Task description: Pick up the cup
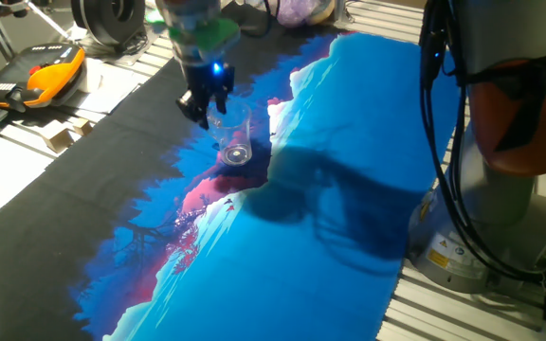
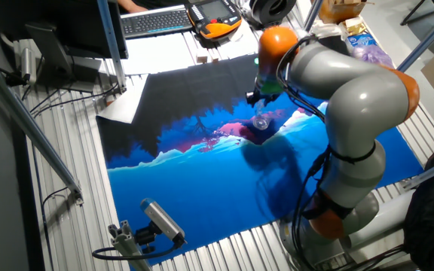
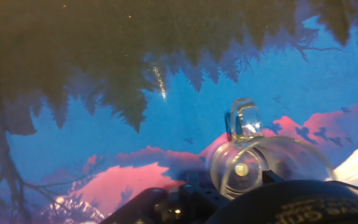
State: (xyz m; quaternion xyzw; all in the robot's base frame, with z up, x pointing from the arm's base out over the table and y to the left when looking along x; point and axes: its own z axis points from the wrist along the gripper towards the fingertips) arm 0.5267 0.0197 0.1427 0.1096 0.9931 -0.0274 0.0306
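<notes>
1. The cup (image 1: pixel 232 139), clear and thick-based, is seen standing upright just below the gripper (image 1: pixel 207 110), over the blue printed cloth (image 1: pixel 368 142).
2. The jaws are part open, not closed on its rim.
3. It is judged light, rigid and slippery; a hold across the wall near the rim is advised.

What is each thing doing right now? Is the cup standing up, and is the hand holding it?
cup: standing upright, at the hand's fingers, base on the cloth; not lifted off.
hand: over the cup at its rim; fingers part open.
cloth: spread flat on the table.
keyboard: lying flat behind the cloth, untouched.
</notes>
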